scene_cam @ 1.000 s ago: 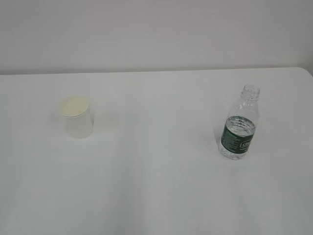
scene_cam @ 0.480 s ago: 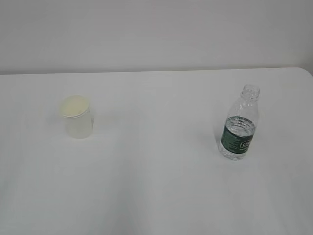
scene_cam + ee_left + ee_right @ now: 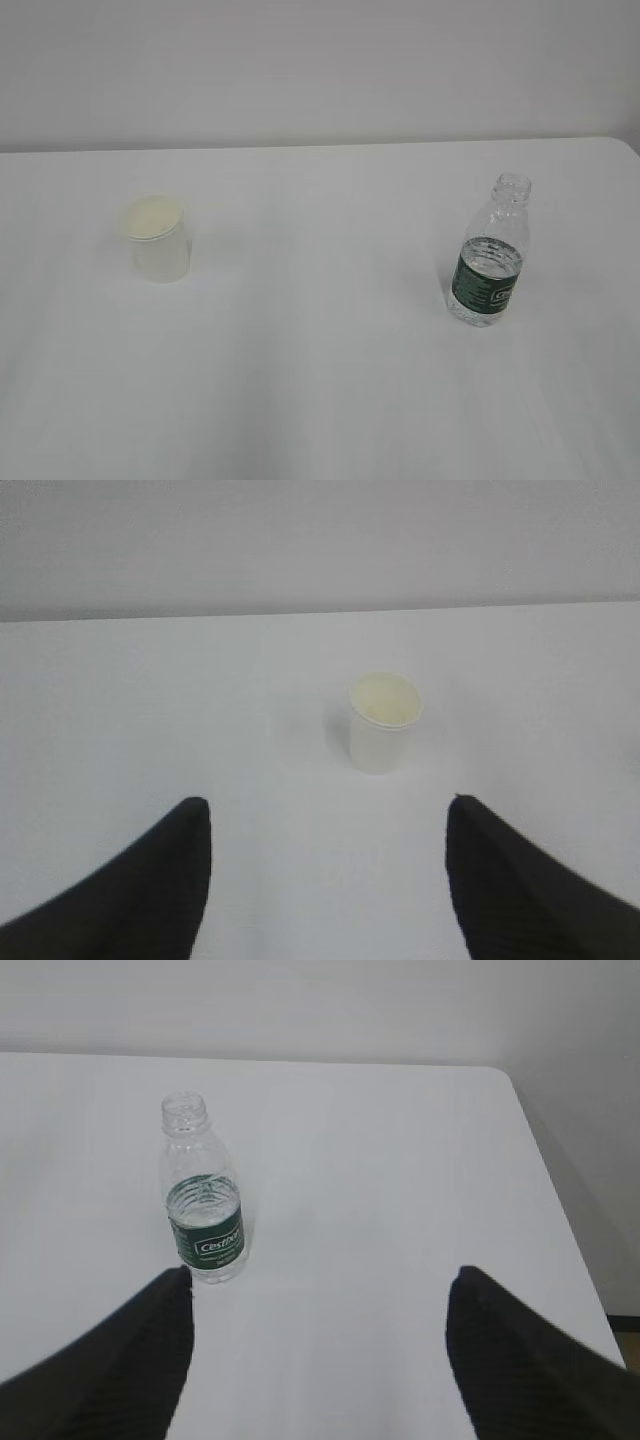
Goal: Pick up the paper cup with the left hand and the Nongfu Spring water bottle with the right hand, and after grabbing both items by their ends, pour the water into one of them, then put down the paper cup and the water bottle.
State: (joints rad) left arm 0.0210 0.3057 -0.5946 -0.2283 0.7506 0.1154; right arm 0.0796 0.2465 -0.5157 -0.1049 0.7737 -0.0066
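Exterior view is showing neither of my arms: the paper cup [image 3: 158, 240] is standing left of centre and the water bottle [image 3: 488, 254] upright at the right, so I am judging the grasps not yet begun. Left wrist view is showing my left hand [image 3: 330, 880] spread wide, the cup centred beyond it. Right wrist view is showing my right hand [image 3: 320, 1360] spread too, the bottle sitting upper left, so I am needing to shift leftward.

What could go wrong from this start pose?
1. The water bottle has no cap and holds water; a nudge from the right gripper could tip and spill it.
2. It sits left of that gripper's centre, so a straight approach may clip it.
3. The paper cup looks light; the left gripper could crush it.
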